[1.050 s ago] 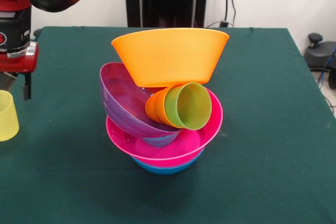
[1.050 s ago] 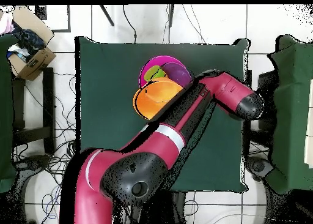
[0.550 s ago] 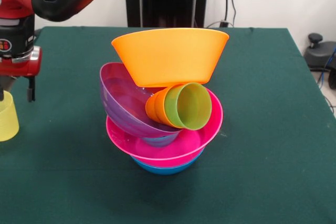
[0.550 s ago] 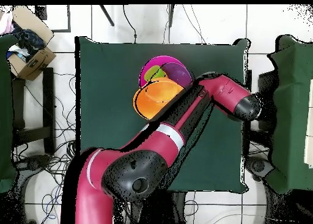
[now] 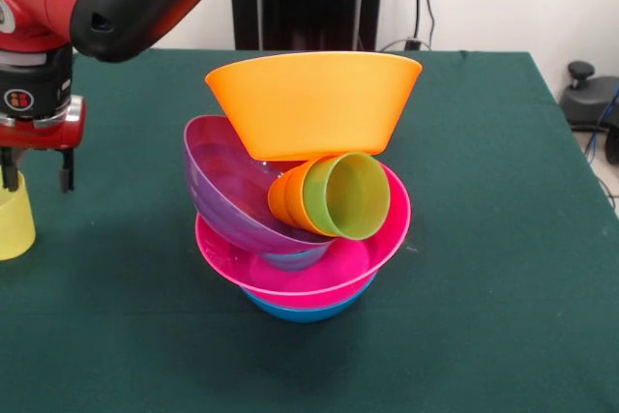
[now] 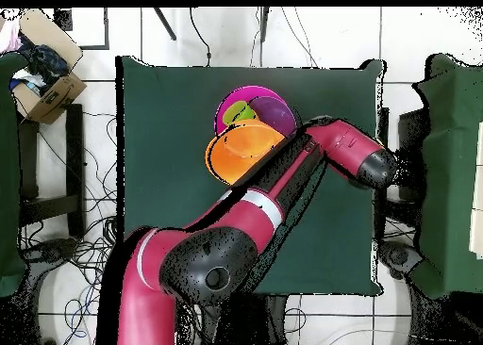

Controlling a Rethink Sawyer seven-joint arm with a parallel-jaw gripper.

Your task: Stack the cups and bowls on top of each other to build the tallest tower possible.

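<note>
Gripper (image 5: 39,173) of mine hangs at the left of the front view, over the table (image 5: 503,239), its two dark fingers (image 5: 66,171) spread apart and pointing down. One finger stands at the yellow cup's (image 5: 14,220) mouth and the other just to the cup's right, so only the upright cup's right side is between them; I cannot tell whether either finger touches it. Nothing is clamped.

Mid-table stands the tower (image 5: 305,191). At the bottom is a blue bowl (image 5: 309,309), mostly hidden, with only its lower curve showing. Nested in it sits the pink bowl (image 5: 382,239), upright and wide. Inside the pink bowl the purple bowl (image 5: 222,191) leans, tipped so its mouth faces up and to the right. Against it lies the green cup (image 5: 348,195) on its side, mouth toward the camera, pushed into the orange cup (image 5: 285,198), of which only a band shows. On top rests the orange bowl (image 5: 309,99), upright, bearing on the purple bowl's rim and the cups.

From overhead my arm (image 6: 274,200) crosses the table diagonally and covers part of the orange bowl; the pink and purple bowls peek out beyond it. The cup and the fingers are hidden there under my wrist.
</note>
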